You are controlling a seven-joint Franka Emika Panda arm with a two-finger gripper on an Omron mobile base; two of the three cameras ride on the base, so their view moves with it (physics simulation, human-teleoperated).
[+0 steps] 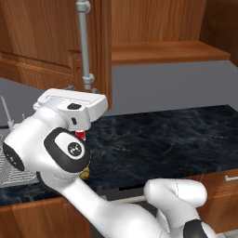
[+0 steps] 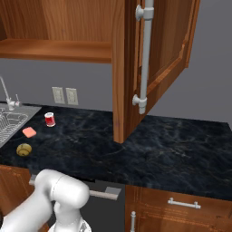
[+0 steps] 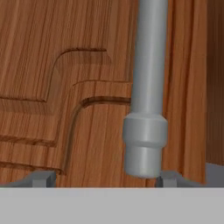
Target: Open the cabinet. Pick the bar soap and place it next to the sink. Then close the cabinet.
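Observation:
The cabinet's reddish-brown door [image 1: 42, 42] stands swung open over the counter, also seen edge-on as the door [image 2: 168, 50]. Its grey bar handle [image 3: 148, 83] runs down to a rounded lower end. My gripper [image 3: 107, 179] is open at that lower end, which sits between the fingertips [image 3: 173, 178], closer to the right one and not clamped. In the left base view my gripper [image 1: 83, 90] is level with the handle's foot [image 1: 88, 79]. The pink bar soap [image 2: 29, 132] lies on the dark counter beside the sink [image 2: 10, 121].
A red can [image 2: 50, 119] and a yellow-brown ball [image 2: 24, 149] sit near the soap. The open cabinet's shelf [image 2: 59, 50] looks bare. A wall outlet [image 2: 65, 95] is behind the counter, and the open door overhangs the counter's middle. Low drawers [image 2: 183, 203] run below.

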